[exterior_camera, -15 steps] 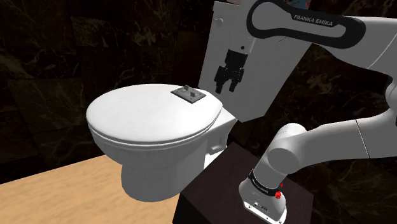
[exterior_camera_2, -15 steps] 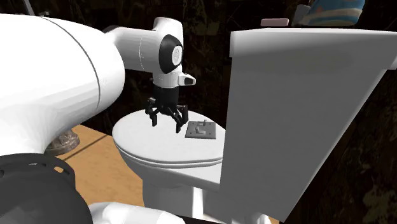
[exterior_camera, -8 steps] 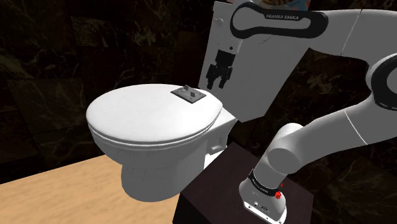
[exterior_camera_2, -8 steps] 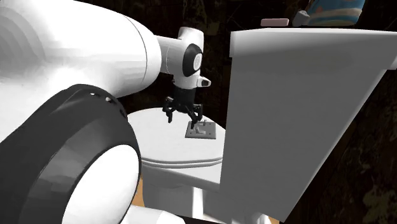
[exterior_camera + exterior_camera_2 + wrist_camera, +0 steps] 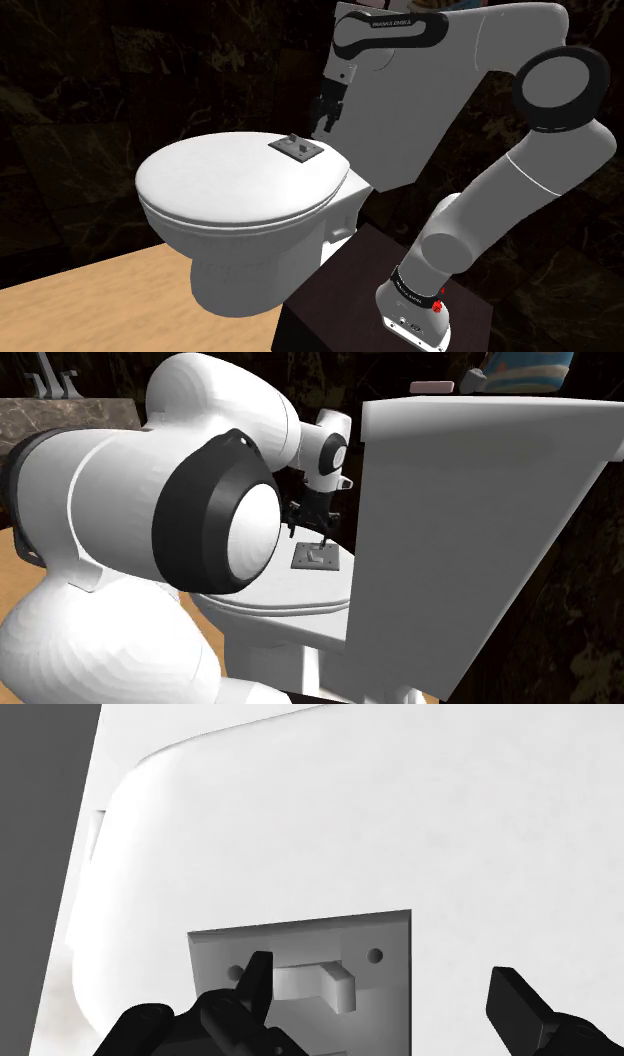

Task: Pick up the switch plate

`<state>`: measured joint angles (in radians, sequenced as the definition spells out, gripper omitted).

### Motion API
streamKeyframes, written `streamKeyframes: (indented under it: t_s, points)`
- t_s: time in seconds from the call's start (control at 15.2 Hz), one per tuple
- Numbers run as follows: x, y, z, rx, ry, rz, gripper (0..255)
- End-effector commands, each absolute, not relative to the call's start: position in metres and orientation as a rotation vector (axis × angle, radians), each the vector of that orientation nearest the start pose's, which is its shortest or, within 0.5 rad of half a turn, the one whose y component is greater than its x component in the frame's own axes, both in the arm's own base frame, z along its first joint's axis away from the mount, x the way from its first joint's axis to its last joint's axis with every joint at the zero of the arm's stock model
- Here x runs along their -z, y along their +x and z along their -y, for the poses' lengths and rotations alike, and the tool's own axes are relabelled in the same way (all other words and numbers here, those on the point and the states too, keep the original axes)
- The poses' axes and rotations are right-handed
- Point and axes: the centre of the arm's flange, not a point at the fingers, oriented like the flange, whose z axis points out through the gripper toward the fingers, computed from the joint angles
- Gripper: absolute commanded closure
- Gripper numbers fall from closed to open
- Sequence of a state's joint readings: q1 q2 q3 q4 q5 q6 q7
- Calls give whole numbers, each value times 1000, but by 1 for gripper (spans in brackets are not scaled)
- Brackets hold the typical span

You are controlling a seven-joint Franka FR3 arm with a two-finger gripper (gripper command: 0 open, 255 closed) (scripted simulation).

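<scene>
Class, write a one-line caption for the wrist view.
Open gripper poised above the grey switch plate on the white toilet lid.

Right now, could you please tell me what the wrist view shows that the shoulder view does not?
The wrist view adds the toggle and screw holes on the switch plate, with the open pincer, its fingers apart either side of the toggle. The shoulder view adds the white arm, its dark stand, the wooden floor and the toilet tank. Both share the plate lying on the white toilet lid, pincer above it.
</scene>
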<state>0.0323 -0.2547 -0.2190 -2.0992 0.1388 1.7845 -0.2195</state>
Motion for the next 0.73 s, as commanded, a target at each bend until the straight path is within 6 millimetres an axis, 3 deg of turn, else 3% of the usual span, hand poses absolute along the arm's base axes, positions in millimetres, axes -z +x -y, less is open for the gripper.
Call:
streamKeyframes:
  t_s: [0.0,0.46,0.66]
  points:
    - [-512,492,93,-35,-2928,47,0]
    - [-486,574,123,-18,-2875,155,0]
    - [-471,574,123,-18,-2875,155,0]
